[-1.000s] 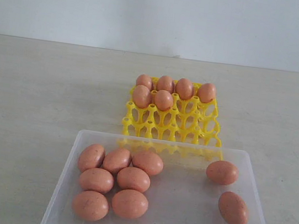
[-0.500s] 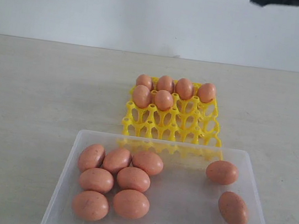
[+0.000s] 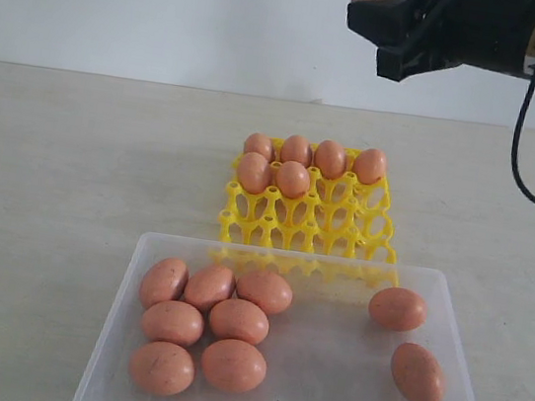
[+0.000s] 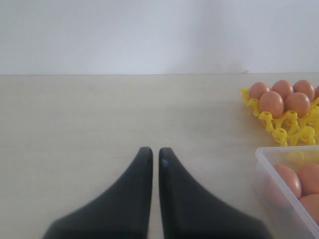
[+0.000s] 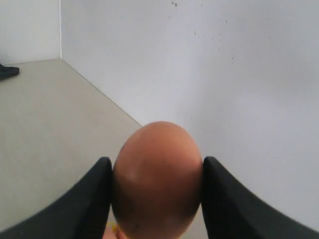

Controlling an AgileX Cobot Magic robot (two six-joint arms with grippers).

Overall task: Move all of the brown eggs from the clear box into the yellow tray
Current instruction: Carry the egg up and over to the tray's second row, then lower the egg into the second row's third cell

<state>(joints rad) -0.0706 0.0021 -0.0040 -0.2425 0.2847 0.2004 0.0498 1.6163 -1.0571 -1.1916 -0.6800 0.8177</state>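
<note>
Egg [image 5: 157, 186], brown, gripped in right tool [image 5: 157, 163] at top right of exterior frame; left tool [image 4: 151, 152] closed over bench [image 4: 75, 114], near clear box [image 4: 264, 157].

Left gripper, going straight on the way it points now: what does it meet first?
The way looks free: the left gripper points across bare table toward the back wall, likely the first thing met, depth unclear. The yellow tray and clear box sit off its line.
</note>
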